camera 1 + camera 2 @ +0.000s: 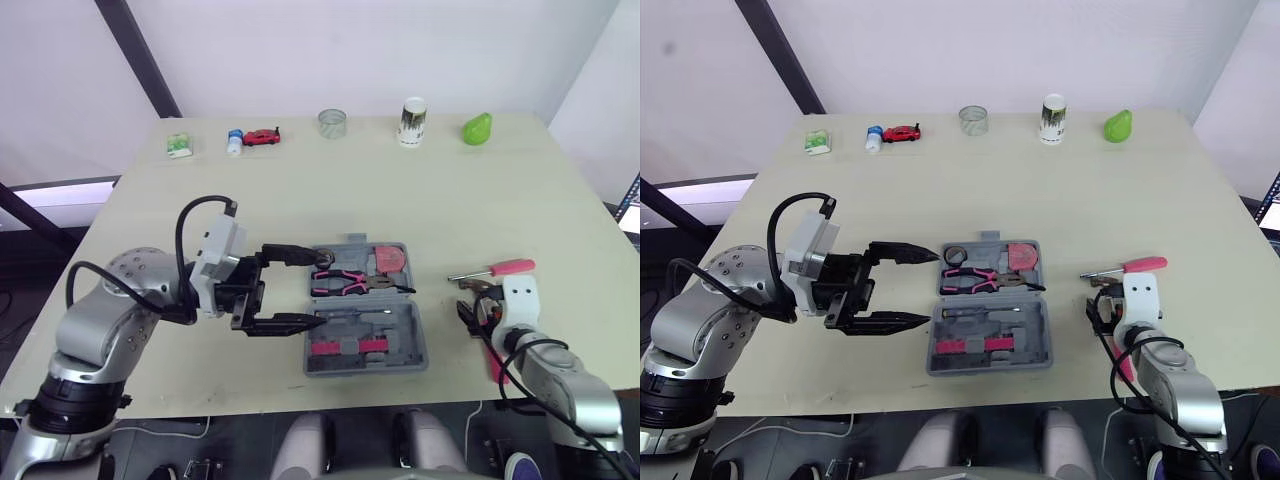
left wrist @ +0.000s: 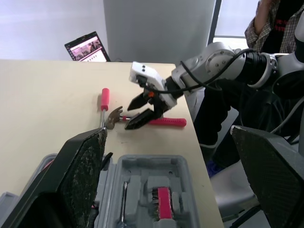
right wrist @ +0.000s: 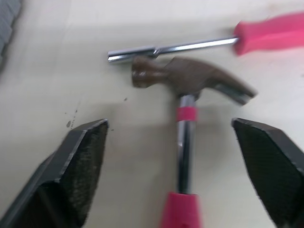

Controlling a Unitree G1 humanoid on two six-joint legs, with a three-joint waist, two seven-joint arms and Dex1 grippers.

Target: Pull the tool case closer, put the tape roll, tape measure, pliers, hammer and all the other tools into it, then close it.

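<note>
the hammer [image 3: 186, 114] lies right of the open tool case [image 1: 415, 345], just near a screwdriver [image 1: 505, 268]. it's likely head-heavy and stiff with a slick steel shaft, so the pink handle looks the surer hold. the right gripper [image 3: 170, 124] hovers over it, spread wide and empty. the left gripper [image 1: 316, 288], also spread, is at the case's left edge.

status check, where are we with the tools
Left gripper open at tool case's left edge. Right gripper open, fingers either side of hammer. Case open, pliers inside. Screwdriver close beside hammer head.
</note>
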